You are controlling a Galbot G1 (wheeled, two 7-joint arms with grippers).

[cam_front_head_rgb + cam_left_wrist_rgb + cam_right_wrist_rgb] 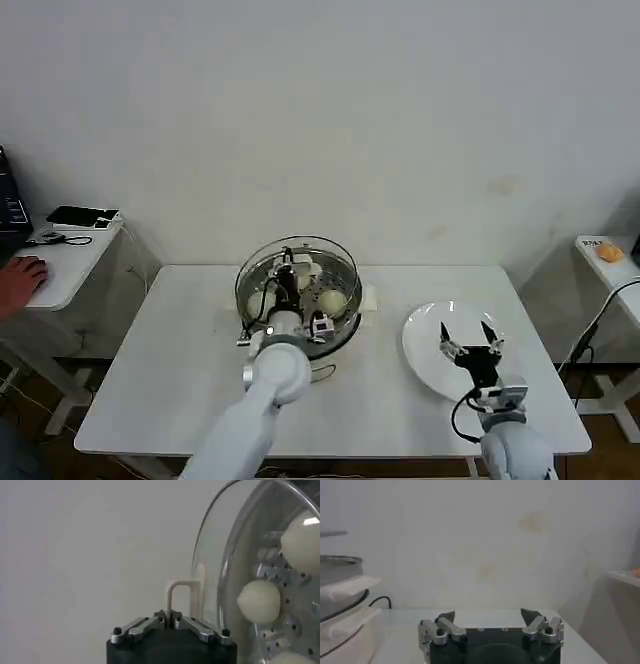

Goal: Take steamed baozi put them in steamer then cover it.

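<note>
A white table carries the steamer and a white plate.

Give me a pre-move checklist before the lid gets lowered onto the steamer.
1. Buns loaded: steamed baozi lie in the steamer; count cannot tell.
2. Lid held: left gripper is shut on the glass lid handle, ok.
3. Lid seated: tilted in the left wrist view, not ok yet.
4. Plate emptied: white plate shows no buns, ok.
5. Right gripper clear: open over the plate, away from the steamer, ok.
</note>
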